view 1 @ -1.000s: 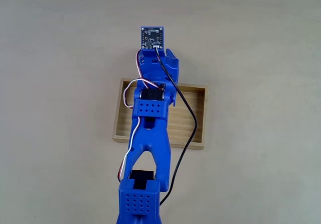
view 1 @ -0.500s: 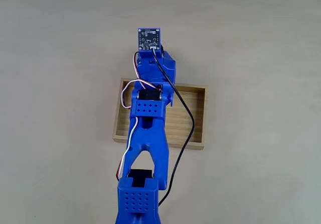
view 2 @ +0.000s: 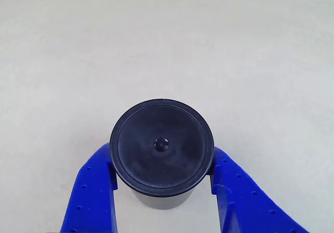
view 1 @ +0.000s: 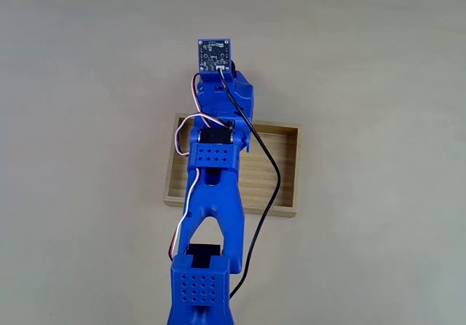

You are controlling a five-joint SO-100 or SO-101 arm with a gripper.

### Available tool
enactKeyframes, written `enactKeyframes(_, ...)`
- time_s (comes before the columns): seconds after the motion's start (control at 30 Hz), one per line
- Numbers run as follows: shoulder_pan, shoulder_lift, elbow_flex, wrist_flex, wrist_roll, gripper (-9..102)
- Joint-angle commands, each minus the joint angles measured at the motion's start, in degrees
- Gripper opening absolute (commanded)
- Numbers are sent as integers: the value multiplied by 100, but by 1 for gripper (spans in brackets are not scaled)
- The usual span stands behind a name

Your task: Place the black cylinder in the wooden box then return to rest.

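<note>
In the other view the black cylinder (view 2: 162, 147) stands upright on the pale table, its round top with a small central recess facing the camera. My blue gripper (view 2: 163, 159) is shut on it, with one finger (view 2: 96, 183) against its left side and the other finger (view 2: 235, 191) against its right side. In the fixed view the gripper (view 1: 222, 84) reaches past the far wall of the wooden box (view 1: 280, 172), and the arm hides the cylinder there. The visible part of the box floor holds nothing.
The blue arm (view 1: 215, 194) stretches over the left half of the box, with a black cable (view 1: 273, 179) looping across it. A small circuit board (view 1: 215, 55) rides above the gripper. Bare beige table (view 1: 378, 70) surrounds everything.
The jaw that stood out to the right a second ago has swung in, closing the gripper on the cylinder. The wrist has shifted slightly to the left and farther up in the fixed view.
</note>
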Motion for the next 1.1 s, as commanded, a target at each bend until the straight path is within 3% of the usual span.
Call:
enactKeyframes(0.0,-18,-562,-677,-185,18,18)
enactKeyframes(0.53,-44,-2399,510,-114,-141,18)
enactKeyframes(1.07,70,-5212,3287,-123,-176,18)
